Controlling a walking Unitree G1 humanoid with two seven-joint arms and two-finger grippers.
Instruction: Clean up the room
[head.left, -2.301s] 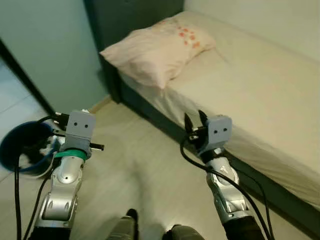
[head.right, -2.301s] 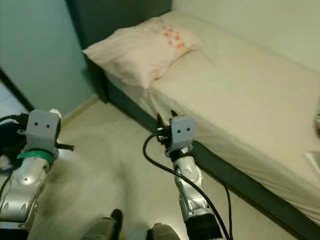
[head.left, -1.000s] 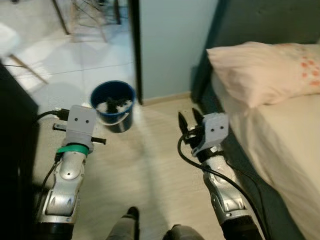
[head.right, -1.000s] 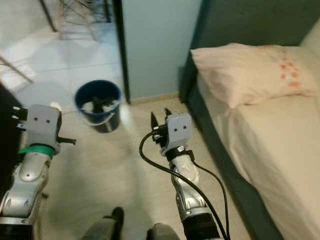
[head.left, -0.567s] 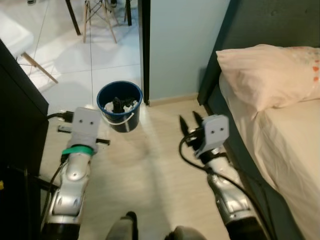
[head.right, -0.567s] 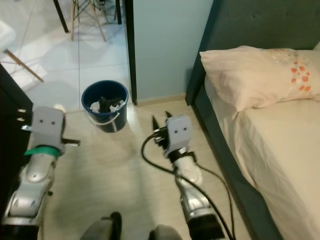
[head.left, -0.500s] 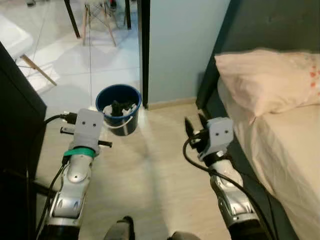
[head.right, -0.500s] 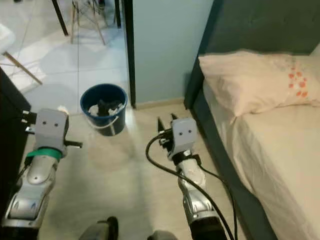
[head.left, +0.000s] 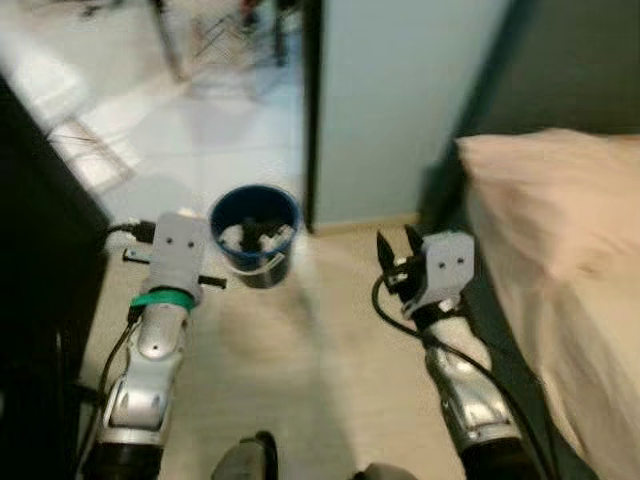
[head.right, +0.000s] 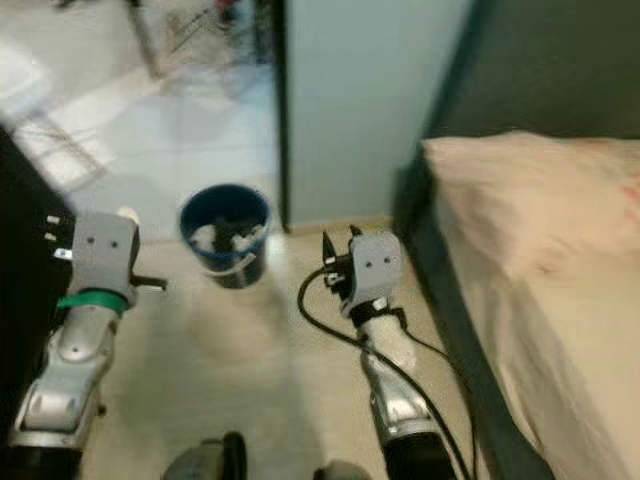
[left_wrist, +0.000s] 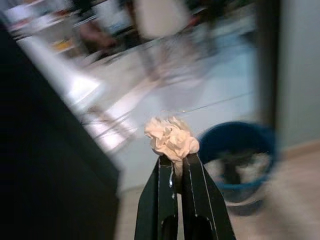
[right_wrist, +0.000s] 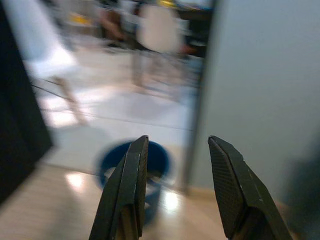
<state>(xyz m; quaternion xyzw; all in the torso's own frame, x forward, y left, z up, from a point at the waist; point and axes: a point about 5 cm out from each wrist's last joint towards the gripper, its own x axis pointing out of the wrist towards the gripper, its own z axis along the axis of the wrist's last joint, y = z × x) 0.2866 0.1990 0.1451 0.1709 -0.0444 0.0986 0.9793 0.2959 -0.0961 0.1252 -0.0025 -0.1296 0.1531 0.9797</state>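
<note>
The left hand is pinching a light, soft crumpled tissue by its lower edge short of the blue bucket, while the right hand is hanging open.

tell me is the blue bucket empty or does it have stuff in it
Not empty. The blue bucket stands upright on the floor with pale and dark scraps inside; how full it is cannot be told.

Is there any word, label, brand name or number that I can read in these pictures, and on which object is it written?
None: no readable text stands anywhere in these pictures.
The blue bucket shows no label or print.
The pillow bears only a faint blurred pattern, no letters.
The crumpled paper wad held in the left gripper carries no visible print.
The room beyond the doorway is too blurred to read.
</note>
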